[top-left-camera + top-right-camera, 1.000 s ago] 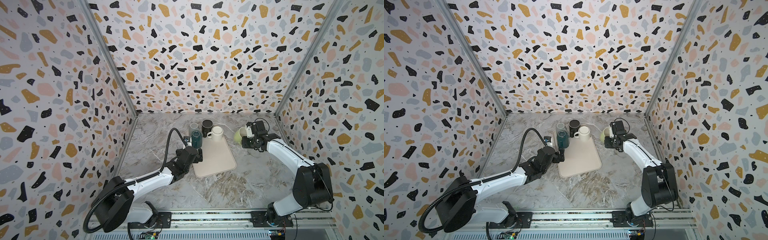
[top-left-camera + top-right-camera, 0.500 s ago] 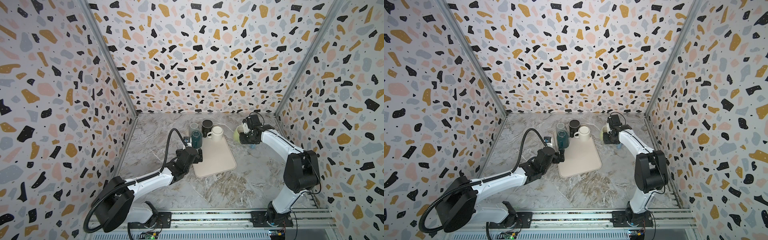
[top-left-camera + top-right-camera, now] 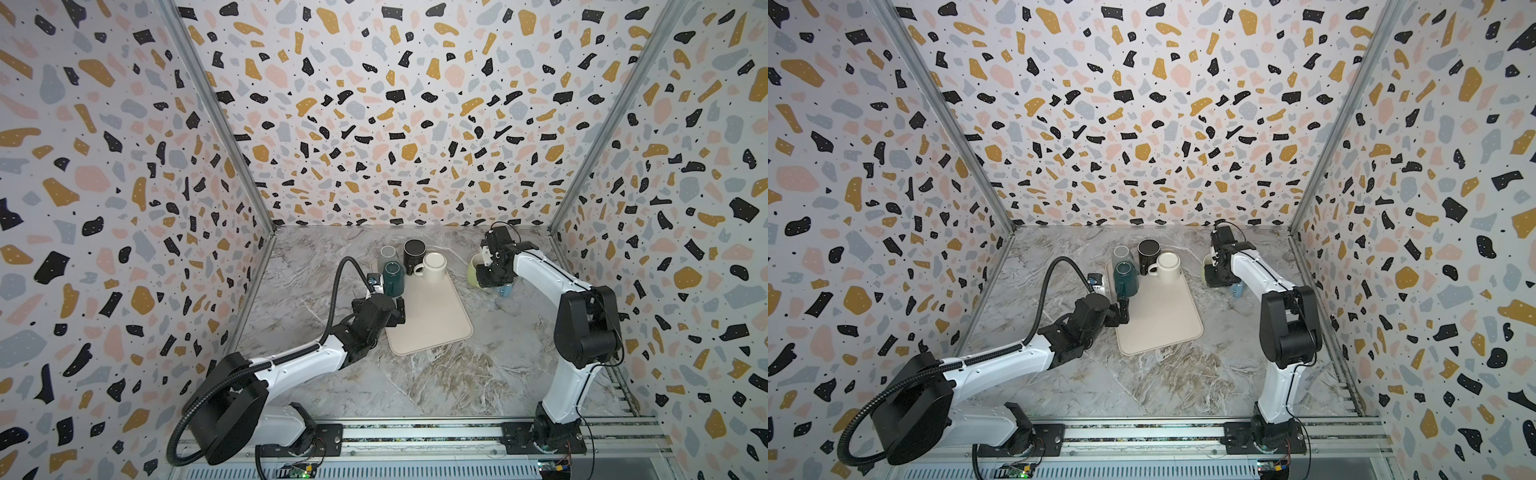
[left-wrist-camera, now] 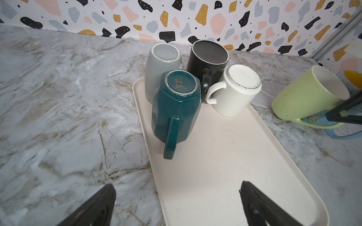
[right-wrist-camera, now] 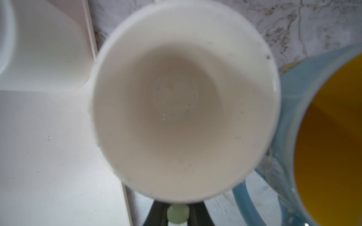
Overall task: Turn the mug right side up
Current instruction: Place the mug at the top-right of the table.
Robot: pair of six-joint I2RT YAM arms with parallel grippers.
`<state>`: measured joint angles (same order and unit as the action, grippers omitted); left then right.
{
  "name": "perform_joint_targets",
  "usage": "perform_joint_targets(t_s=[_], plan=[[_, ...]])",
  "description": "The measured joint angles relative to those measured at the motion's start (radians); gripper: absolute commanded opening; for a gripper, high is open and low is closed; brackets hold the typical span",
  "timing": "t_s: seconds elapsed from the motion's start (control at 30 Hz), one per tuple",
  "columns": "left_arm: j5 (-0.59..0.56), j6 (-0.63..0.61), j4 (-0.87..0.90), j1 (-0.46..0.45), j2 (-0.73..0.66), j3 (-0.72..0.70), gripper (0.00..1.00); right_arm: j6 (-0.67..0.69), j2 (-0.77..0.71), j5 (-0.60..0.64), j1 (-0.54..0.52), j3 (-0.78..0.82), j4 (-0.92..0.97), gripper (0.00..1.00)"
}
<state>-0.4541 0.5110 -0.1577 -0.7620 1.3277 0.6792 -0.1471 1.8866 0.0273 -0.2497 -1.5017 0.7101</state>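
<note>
The mug (image 4: 305, 94) is light green outside and white inside. It is tilted beside the tray's far right corner, mouth raised and base low; both top views show it (image 3: 473, 266) (image 3: 1205, 266). My right gripper (image 5: 177, 215) is shut on its green handle, and the right wrist view looks straight into its white bowl (image 5: 184, 101). The same gripper (image 3: 489, 276) sits just right of the mug. My left gripper (image 4: 178, 187) stands open over the tray's near left edge, holding nothing, and shows in both top views (image 3: 399, 309) (image 3: 1121, 309).
A cream tray (image 3: 432, 324) carries a teal mug (image 3: 392, 276), a grey one (image 3: 388, 254), a black one (image 3: 414, 253) and a cream one (image 3: 434, 266), all upside down. A blue mug with a yellow inside (image 5: 323, 137) stands right beside the green one. Patterned walls close in three sides.
The right arm's elbow has swung up and back while the wrist turned with the green mug, which stays near the same spot. The left arm has not moved.
</note>
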Motion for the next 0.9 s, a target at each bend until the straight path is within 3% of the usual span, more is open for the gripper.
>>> perform_joint_targets(t_s=[0.03,0.07,0.13,0.2,0.47,0.9], plan=[[0.0,0.0,0.0,0.0,0.0,0.0,1.0,0.0,0.008,0.003,0.0,-0.006,0.003,0.44],[0.0,0.0,0.0,0.0,0.0,0.0,1.0,0.0,0.015,0.008,0.0,-0.011,0.005,0.58],[0.0,0.001,0.0,0.0,0.0,0.0,1.0,0.0,0.016,0.016,0.0,-0.018,0.005,0.74],[0.0,0.001,0.0,0.0,0.0,0.0,1.0,0.004,0.016,0.027,0.0,-0.03,0.002,0.84],[0.001,0.001,0.001,0.0,0.0,0.0,1.0,-0.002,-0.031,0.037,-0.011,-0.024,-0.018,0.87],[-0.005,0.01,0.008,0.0,-0.016,0.0,1.0,-0.078,-0.333,0.053,-0.086,0.123,-0.138,0.87]])
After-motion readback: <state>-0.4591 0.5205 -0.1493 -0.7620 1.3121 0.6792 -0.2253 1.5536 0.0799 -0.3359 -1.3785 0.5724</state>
